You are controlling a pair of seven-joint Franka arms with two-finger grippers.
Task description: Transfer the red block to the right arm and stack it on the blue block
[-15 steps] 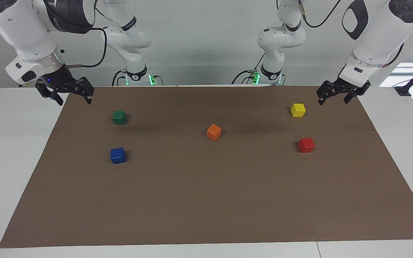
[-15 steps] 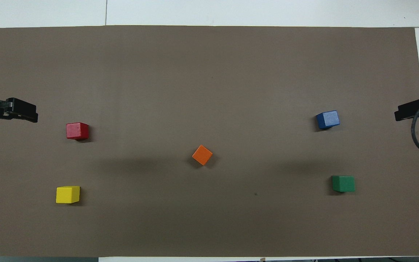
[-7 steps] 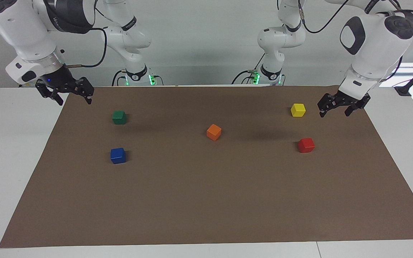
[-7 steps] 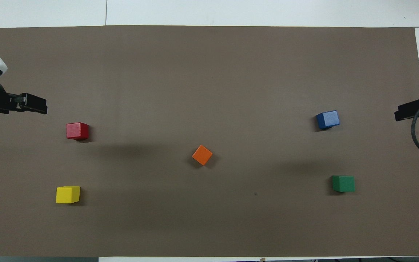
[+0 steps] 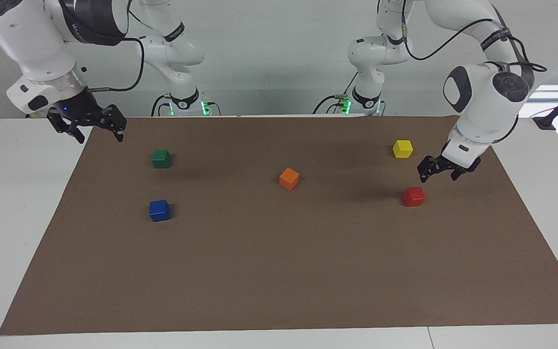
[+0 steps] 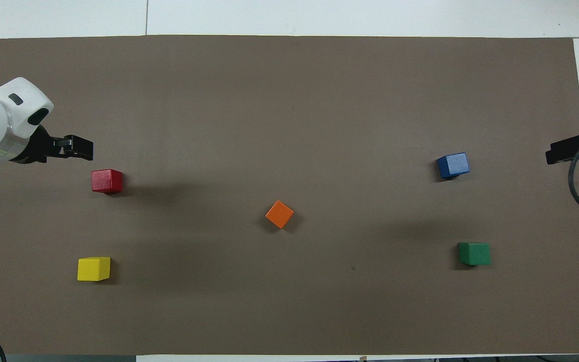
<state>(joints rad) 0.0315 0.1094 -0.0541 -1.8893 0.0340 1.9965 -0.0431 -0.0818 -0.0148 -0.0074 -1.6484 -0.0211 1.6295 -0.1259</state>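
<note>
The red block [image 5: 413,196] [image 6: 107,181] rests on the brown mat toward the left arm's end of the table. Just above and beside it my left gripper [image 5: 438,177] [image 6: 76,148] hangs open in the air, holding nothing and not touching the block. The blue block [image 5: 159,210] [image 6: 453,165] sits alone toward the right arm's end. My right gripper [image 5: 100,137] [image 6: 558,151] waits open and empty over the mat's edge at that end, well apart from the blue block.
An orange cube [image 5: 289,178] [image 6: 279,214] lies mid-mat. A yellow cube [image 5: 402,149] [image 6: 94,268] sits nearer the robots than the red block. A green cube [image 5: 161,158] [image 6: 474,253] sits nearer the robots than the blue block. The brown mat [image 5: 279,271] covers most of the white table.
My left gripper has come down and swung in slightly to just beside the red block. The right arm and all cubes have stayed put.
</note>
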